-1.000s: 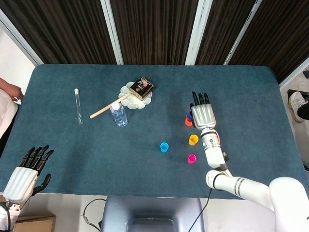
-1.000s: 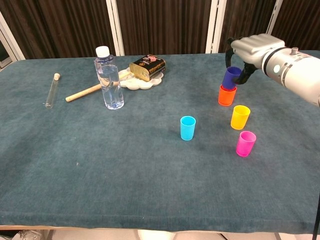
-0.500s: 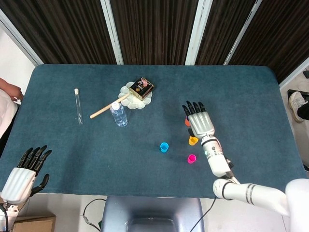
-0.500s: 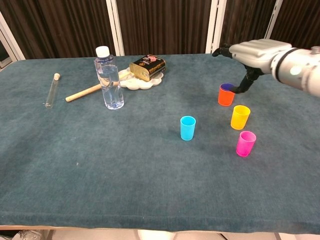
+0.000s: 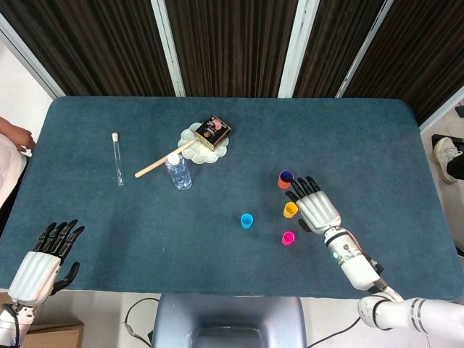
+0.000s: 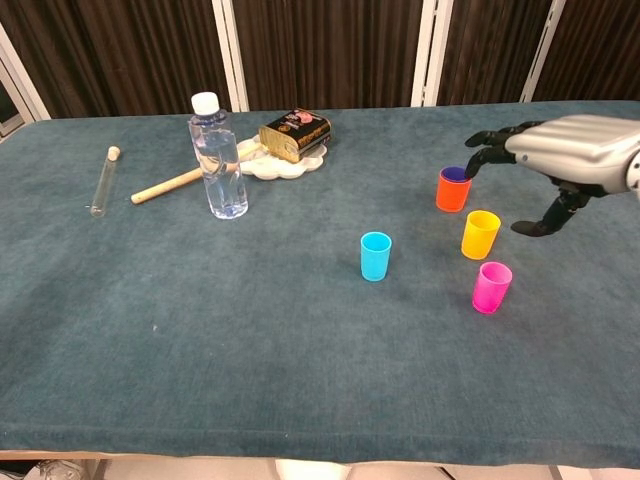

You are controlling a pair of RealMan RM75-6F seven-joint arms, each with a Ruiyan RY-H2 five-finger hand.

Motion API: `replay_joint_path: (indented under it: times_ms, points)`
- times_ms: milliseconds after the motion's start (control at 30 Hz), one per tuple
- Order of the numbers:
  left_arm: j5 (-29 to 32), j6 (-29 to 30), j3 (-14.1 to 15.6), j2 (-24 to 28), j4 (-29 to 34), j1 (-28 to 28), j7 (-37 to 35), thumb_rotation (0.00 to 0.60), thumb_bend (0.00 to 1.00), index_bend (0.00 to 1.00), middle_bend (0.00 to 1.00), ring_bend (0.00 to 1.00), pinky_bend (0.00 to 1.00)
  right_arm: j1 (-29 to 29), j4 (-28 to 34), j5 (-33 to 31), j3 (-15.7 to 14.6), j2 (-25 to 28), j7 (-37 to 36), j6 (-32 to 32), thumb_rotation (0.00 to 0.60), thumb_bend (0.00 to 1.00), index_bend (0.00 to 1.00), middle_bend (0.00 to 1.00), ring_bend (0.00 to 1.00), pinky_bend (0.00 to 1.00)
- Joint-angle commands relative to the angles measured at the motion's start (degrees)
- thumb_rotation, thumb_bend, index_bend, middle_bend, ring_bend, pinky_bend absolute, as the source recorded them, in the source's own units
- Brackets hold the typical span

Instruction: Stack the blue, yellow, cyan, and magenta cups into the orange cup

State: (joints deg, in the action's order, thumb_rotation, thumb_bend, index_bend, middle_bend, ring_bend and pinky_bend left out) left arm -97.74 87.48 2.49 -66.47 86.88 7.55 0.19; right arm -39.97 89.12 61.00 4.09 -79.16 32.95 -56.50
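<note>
With the blue cup (image 6: 455,174) nested in the orange cup (image 6: 453,193), our right hand (image 6: 560,150) hangs empty, fingers (image 6: 487,148) spread, beside the yellow cup (image 6: 480,233), right of centre.

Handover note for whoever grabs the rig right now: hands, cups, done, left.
Right hand: holds nothing, fingers spread, hovering right of the yellow cup.
Left hand: holds nothing, off the table's near left corner.
Done: blue cup sits inside the orange cup; only its rim shows.
Left: yellow, just in front of the orange cup; magenta cup, nearer still; cyan cup, alone near mid-table. All three upright and loose.
Stack them in order yellow, cyan, magenta.
</note>
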Motion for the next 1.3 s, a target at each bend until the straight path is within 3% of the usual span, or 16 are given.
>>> replay_joint_path:
  times_ms: [33,733,833,1033,1167,1300]
  points:
    - [0.0,0.1,0.0,0.0,0.0,0.0,-0.1,0.6,0.47,0.0,0.0,0.0,0.06,-1.3,-4.0,-2.6,1.1,-3.1,0.1,2.2,0.6,0.43,0.36,0.0,0.0,0.0]
    - [-0.2,0.8,0.1,0.4,-0.2,-0.2,-1.2,0.6,0.47,0.0,0.0,0.0,0.06,-2.7,-9.2,-6.1,1.6,-8.1,3.8,2.2,0.6,0.43,0.61,0.03,0.0,0.0]
    - [0.0,0.7,0.0,0.4,-0.2,-0.2,-1.1,0.6,0.47,0.0,0.0,0.0,0.06,-2.3,-8.3,-5.3,3.1,-7.9,2.0,0.0,0.6,0.43,0.63,0.05,0.0,0.0]
    - [0.2,0.3,-0.1,0.3,-0.2,-0.1,-0.8,0.6,0.47,0.0,0.0,0.0,0.06,-2.4,-7.2,-3.5,9.9,-7.4,-4.1,-6.0,0.6,0.43,0.63,0.05,0.0,0.0]
    - [0.4,0.1,-0.2,0.2,-0.1,0.0,-0.3,0.6,0.47,0.0,0.0,0.0,0.06,-5.2,-11.0,-9.1,13.8,-8.9,-0.2,-5.2,0.6,0.43,0.63,0.06,0.0,0.0]
    - [0.5,-0.2,-0.1,0.1,0.0,0.1,0.0,0.6,0.47,0.0,0.0,0.0,0.06,-7.6,-15.7,-14.1,14.9,-11.4,3.3,-3.2,0.6,0.43,0.63,0.06,0.0,0.0]
